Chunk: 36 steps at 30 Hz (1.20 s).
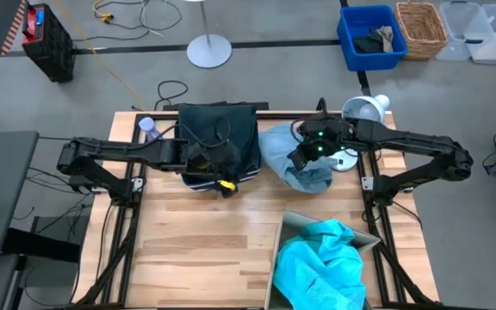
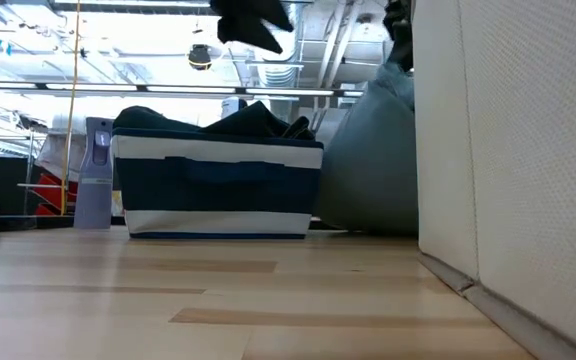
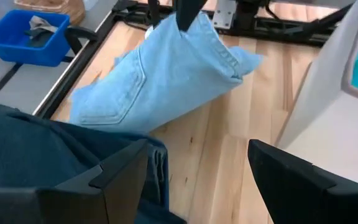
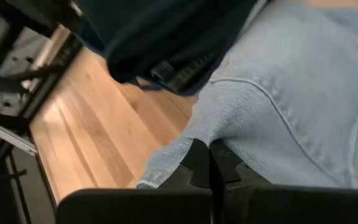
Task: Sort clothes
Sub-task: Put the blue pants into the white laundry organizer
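A pale grey-blue denim garment [image 1: 298, 159] lies beside the dark teal bin [image 2: 218, 190], which holds dark navy-teal clothes [image 1: 218, 129]. My right gripper [image 4: 209, 163] is shut on the denim garment and holds its top up in a peak [image 3: 185, 25]. My left gripper [image 3: 194, 180] stands open above the bin's near right corner [image 1: 226, 168] with nothing between its fingers. A bright turquoise garment [image 1: 321, 263] lies in the beige fabric box [image 1: 287, 226] at the near right. My right gripper pinches a bunched fold of the denim garment [image 4: 229, 140] between its two shut fingers, slanting down from the table's right side. The garment hangs below the fingers like a tent. Its lower part [image 3: 104, 112] rests on the table.
A spray bottle [image 1: 147, 129] stands at the bin's far left. A white lamp-like object [image 1: 364, 110] sits at the far right. The beige box's wall [image 2: 513, 150] fills the near right. Bare wood [image 1: 205, 250] lies near the front left.
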Each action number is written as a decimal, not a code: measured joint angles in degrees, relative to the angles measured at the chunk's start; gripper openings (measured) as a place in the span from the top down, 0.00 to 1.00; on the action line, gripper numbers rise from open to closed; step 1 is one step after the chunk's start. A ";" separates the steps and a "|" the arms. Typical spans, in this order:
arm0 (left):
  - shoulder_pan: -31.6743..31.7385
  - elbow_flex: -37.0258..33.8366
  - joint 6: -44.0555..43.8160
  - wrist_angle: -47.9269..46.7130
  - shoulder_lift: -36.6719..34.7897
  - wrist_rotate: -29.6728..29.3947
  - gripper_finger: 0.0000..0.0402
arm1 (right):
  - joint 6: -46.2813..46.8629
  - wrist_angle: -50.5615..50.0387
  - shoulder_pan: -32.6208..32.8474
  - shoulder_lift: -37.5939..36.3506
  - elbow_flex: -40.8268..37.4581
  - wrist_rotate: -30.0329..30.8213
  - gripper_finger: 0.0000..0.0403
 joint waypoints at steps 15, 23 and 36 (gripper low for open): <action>0.11 -0.07 -1.96 2.70 0.56 0.01 0.32 | -4.10 3.84 -0.69 -10.90 0.07 1.92 1.00; 0.37 0.54 -3.83 3.35 0.60 0.00 0.32 | -9.48 7.92 -0.24 -17.37 0.07 2.08 1.00; 0.62 1.51 -7.85 3.86 0.59 -0.20 0.32 | -18.30 14.79 4.66 -27.84 0.07 1.82 1.00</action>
